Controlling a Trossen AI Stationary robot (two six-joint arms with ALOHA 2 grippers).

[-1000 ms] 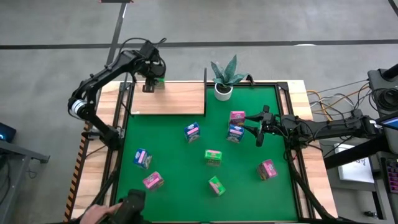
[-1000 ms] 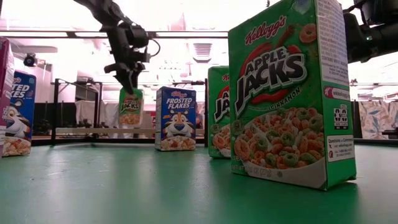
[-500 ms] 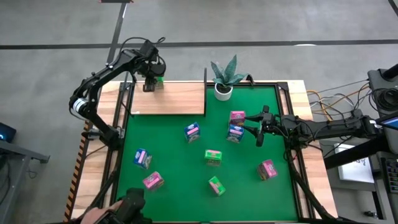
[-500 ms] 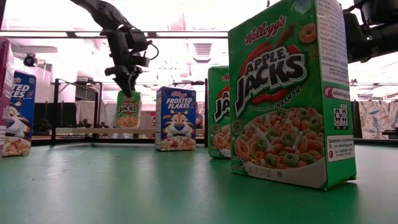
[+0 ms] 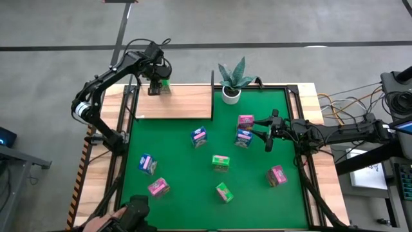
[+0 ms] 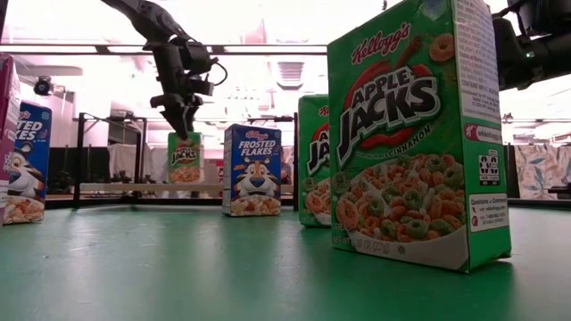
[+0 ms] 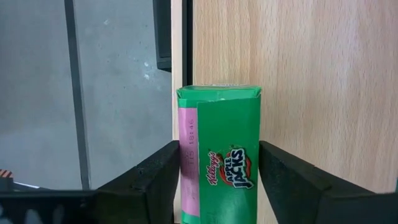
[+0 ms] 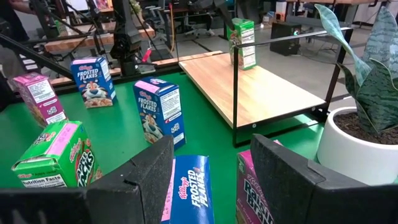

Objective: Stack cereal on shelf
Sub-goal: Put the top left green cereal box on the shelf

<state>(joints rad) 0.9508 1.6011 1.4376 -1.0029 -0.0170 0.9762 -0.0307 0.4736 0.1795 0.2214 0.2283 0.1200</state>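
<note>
My left gripper (image 5: 155, 86) is over the far left corner of the light-wood shelf (image 5: 187, 104), part open around a green cereal carton (image 6: 185, 159) that stands upright on the board. My right gripper (image 5: 266, 135) is open, level above the green table at centre right. It points toward the table's left edge at a blue-and-white carton (image 8: 188, 193) and a pink carton (image 8: 256, 200) standing side by side, and touches neither. Several more cartons stand loose on the table. My left gripper has the green carton's top end (image 7: 188, 186) loose between its two fingers, one at each of two opposite sides. The fingers come from above, pointing down. The carton is upright with its bottom on the shelf board (image 7: 311, 93), close to the board's far edge.
Other loose cartons: blue (image 5: 199, 136), green (image 5: 221, 163), green (image 5: 224, 191), pink (image 5: 277, 175), blue (image 5: 147, 164), pink (image 5: 158, 187). A potted plant (image 5: 232, 92) stands by the shelf's right end. Thin black posts (image 8: 235, 93) rise at the shelf's edges. A person's hand (image 5: 96, 222) is at the near edge.
My left gripper has gone down a little with the green carton, which has come to stand upright on the shelf board. My right gripper has kept still.
</note>
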